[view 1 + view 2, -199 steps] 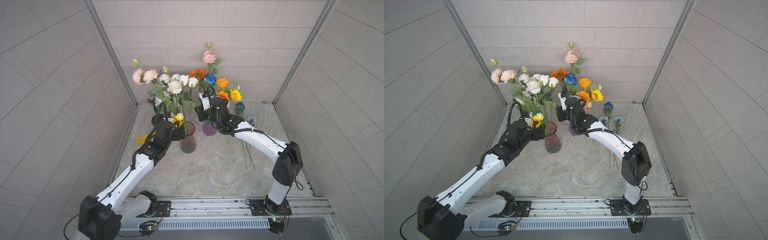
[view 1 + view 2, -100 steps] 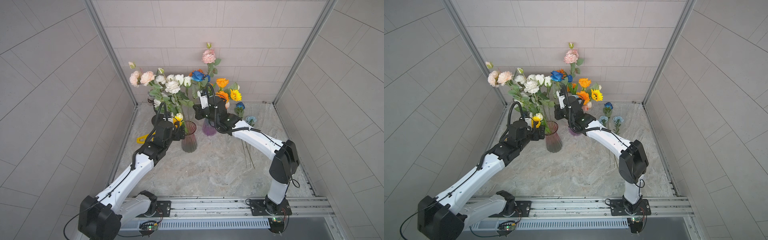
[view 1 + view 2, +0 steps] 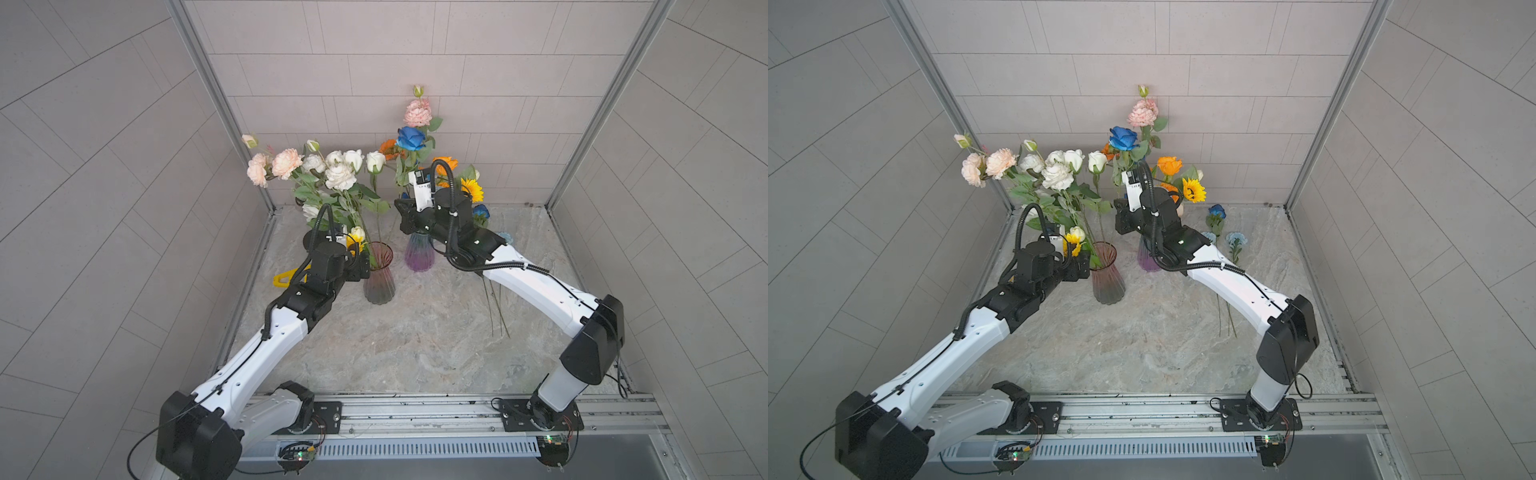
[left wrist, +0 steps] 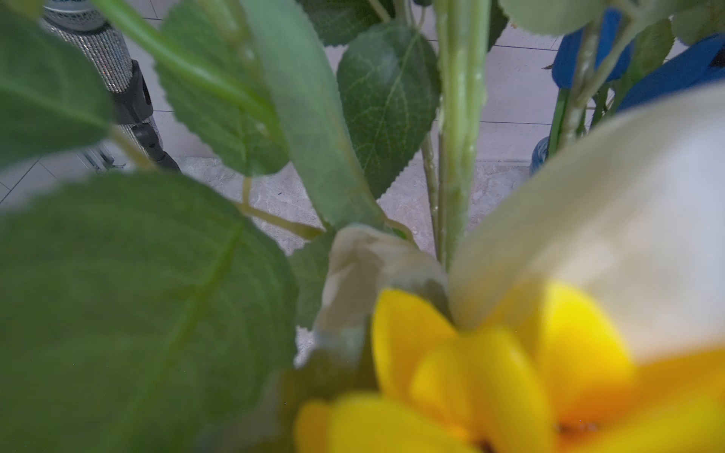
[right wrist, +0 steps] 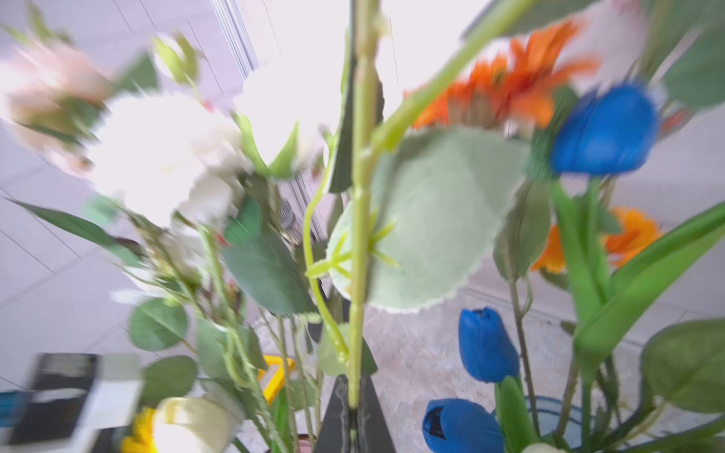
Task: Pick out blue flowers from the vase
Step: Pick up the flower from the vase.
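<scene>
Deep-blue rose (image 3: 411, 138) stands above the purple vase (image 3: 419, 257), its green stem (image 5: 359, 243) pinched between the closed jaws of the right gripper (image 5: 352, 412) just over that vase. Left of the purple vase, the left gripper (image 3: 360, 266) sits spread wide beside the pink vase (image 3: 379, 278). Right of it, pale-blue carnations (image 3: 1236, 239) lie on the marble floor (image 3: 415, 345).

A robot test cell in a lab: grey tiled panel walls (image 3: 124, 166) in aluminium framing enclose a marbled counter (image 3: 395, 353), with two arms bolted to a metal rail (image 3: 415, 411) in front.
</scene>
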{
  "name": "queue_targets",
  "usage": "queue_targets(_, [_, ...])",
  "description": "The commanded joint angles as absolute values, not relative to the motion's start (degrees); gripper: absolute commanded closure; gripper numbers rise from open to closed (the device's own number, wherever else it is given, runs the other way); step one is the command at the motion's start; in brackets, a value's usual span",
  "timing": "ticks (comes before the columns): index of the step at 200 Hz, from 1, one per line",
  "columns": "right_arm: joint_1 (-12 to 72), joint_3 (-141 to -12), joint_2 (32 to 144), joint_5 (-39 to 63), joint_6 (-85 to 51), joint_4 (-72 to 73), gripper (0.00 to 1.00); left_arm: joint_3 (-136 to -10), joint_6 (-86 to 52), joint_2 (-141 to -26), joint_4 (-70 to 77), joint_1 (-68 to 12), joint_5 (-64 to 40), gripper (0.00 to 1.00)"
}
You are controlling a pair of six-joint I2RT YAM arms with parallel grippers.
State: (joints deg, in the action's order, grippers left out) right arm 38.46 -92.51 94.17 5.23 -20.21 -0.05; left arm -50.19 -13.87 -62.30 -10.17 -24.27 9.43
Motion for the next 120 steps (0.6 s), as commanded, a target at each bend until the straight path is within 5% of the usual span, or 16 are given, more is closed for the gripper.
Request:
queue_targets(1, [38.23, -93.12, 90.53, 4.56, -20.31, 2.96, 1.0, -51.03, -12.58, -62.54, -10.47, -24.25, 10.63, 0.0])
queue_targets(120, [38.23, -95.62, 74.62, 4.38, -13.78, 0.15, 1.0, -51.7, -11.08, -63.41, -10.81, -24.21, 11.78, 0.0])
